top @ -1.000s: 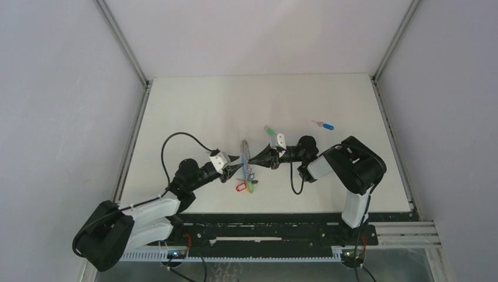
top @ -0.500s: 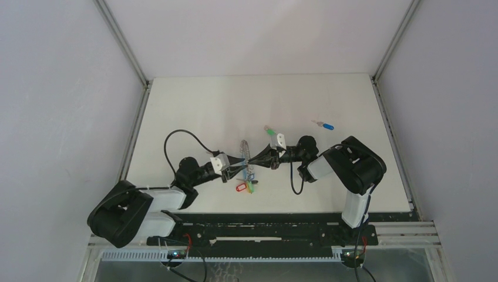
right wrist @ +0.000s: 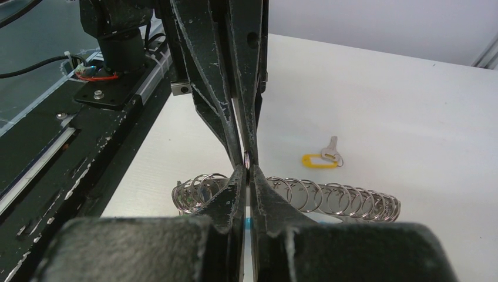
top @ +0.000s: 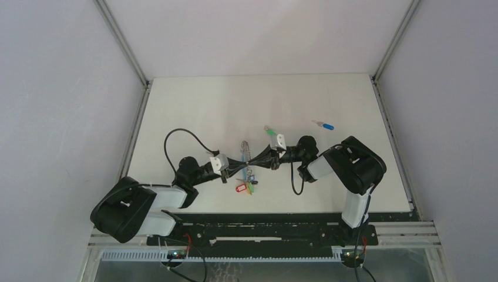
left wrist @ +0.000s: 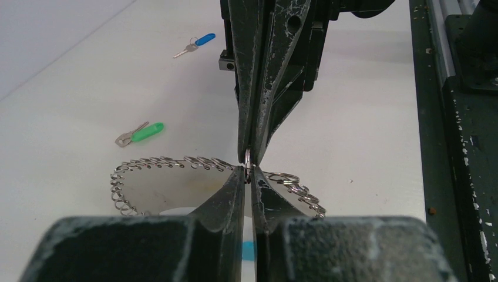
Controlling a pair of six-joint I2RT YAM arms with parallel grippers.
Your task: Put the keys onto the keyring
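Near the middle of the white tabletop (top: pixel 194 106), the left tool (left wrist: pixel 247 173) and the right tool (right wrist: pixel 247 170) are meeting tip to tip from 9 and 3 o'clock. The right one is clenched tight and the left one is narrowed to a thin slit, both pinching one small loop of the silver coiled-wire keyring (left wrist: pixel 170 161). The green-headed silver key (left wrist: pixel 141 133) is lying loose at 1 o'clock of the keyring, the blue-headed silver key (left wrist: pixel 197 43) farther out at 2 o'clock, and the yellow-headed silver key (right wrist: pixel 320 159) is resting flat near the coil, apart from it.
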